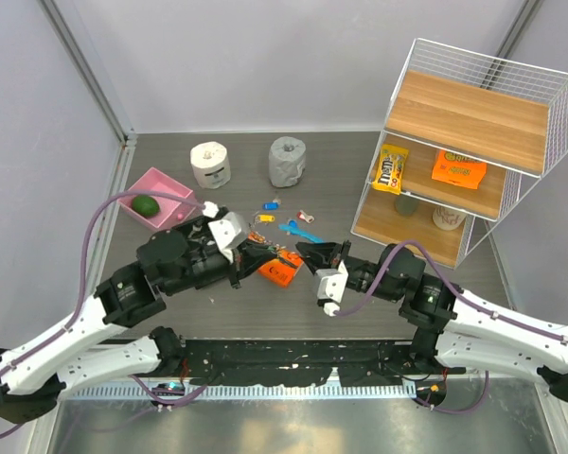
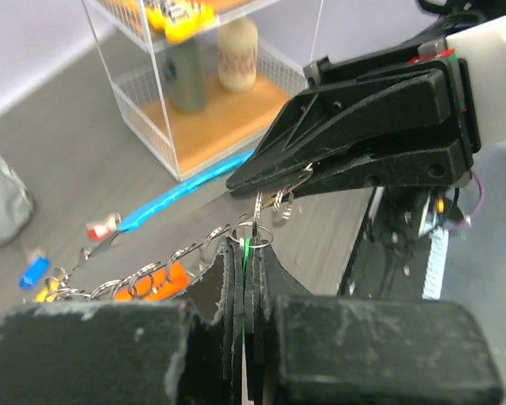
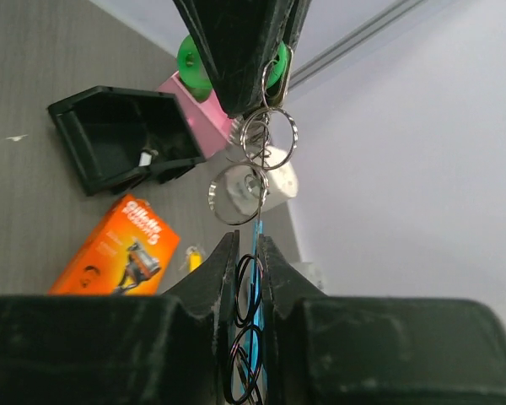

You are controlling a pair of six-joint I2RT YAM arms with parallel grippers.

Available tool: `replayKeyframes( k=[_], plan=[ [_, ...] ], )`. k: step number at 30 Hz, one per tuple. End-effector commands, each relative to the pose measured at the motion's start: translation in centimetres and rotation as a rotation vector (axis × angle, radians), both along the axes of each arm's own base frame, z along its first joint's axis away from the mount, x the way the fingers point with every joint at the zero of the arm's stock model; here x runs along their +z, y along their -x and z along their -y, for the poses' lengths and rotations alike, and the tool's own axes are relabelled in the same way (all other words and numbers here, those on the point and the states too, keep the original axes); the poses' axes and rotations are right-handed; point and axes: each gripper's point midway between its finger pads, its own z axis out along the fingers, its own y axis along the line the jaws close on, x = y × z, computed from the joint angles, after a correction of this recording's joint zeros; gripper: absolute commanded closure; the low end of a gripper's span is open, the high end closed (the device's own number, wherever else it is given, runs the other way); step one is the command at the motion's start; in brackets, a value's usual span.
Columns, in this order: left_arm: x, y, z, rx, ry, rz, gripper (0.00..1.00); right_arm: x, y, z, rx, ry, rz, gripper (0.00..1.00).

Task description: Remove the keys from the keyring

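A chain of small silver rings (image 2: 143, 278), the grey key cluster, hangs stretched between my two grippers; single keys cannot be told apart. My left gripper (image 1: 253, 252) is shut on a thin green piece (image 2: 250, 250) at the chain's end, topped by a small ring. My right gripper (image 1: 305, 248) is shut on dark rings and the light-blue keyring band (image 3: 257, 240). The band (image 1: 299, 230) trails away behind it and also shows in the left wrist view (image 2: 185, 192). Silver rings (image 3: 239, 192) link both fingertips, a few centimetres apart, above the table.
An orange razor box (image 1: 279, 270) lies under the grippers. Small blue (image 1: 272, 203), yellow (image 1: 262, 220) and pink (image 1: 307, 215) tagged pieces lie behind. A pink bin with a lime (image 1: 156, 203), a toilet roll (image 1: 211, 164), a grey tape roll (image 1: 287, 161) and a wire shelf (image 1: 454, 161) stand further back.
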Motion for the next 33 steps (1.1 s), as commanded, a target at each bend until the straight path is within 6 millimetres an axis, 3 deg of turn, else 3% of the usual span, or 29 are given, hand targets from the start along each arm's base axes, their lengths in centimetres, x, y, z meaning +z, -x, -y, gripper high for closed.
replayKeyframes(
  k=[1, 4, 7, 11, 17, 23, 27, 30, 33],
  plan=[
    [-0.5, 0.9, -0.9, 0.000, -0.147, -0.141, 1.00, -1.9, -0.5, 1.3, -0.077, -0.074, -0.158, 0.95],
    [-2.1, 1.5, -1.1, -0.033, -0.310, -0.215, 1.00, -4.3, 0.5, 1.2, -0.037, -0.062, -0.237, 0.93],
    [-3.3, 1.6, -1.4, -0.056, -0.461, -0.259, 1.00, -5.4, 1.9, 1.1, 0.025, -0.084, -0.291, 0.61],
    [-3.2, 1.2, -2.0, -0.069, -0.591, -0.241, 1.00, -6.6, 3.6, 1.4, 0.094, -0.124, -0.348, 0.48],
    [-2.9, 0.7, -1.9, -0.123, -0.662, -0.154, 1.00, -5.4, 5.8, 2.0, 0.178, -0.218, -0.431, 0.44],
    [-3.5, -0.4, -2.1, -0.111, -0.730, -0.108, 1.00, -1.5, 7.0, 2.6, 0.241, -0.355, -0.470, 0.44],
    [-3.8, -1.1, -1.8, -0.093, -0.750, -0.099, 1.00, 0.3, 6.9, 1.9, 0.261, -0.412, -0.522, 0.53],
    [-4.0, -1.3, -1.3, -0.095, -0.742, -0.105, 1.00, 0.6, 6.1, 0.6, 0.255, -0.425, -0.552, 0.61],
    [-4.2, -1.4, -0.8, -0.102, -0.734, -0.113, 1.00, 0.8, 5.5, -0.9, 0.266, -0.431, -0.557, 0.64]
  ],
)
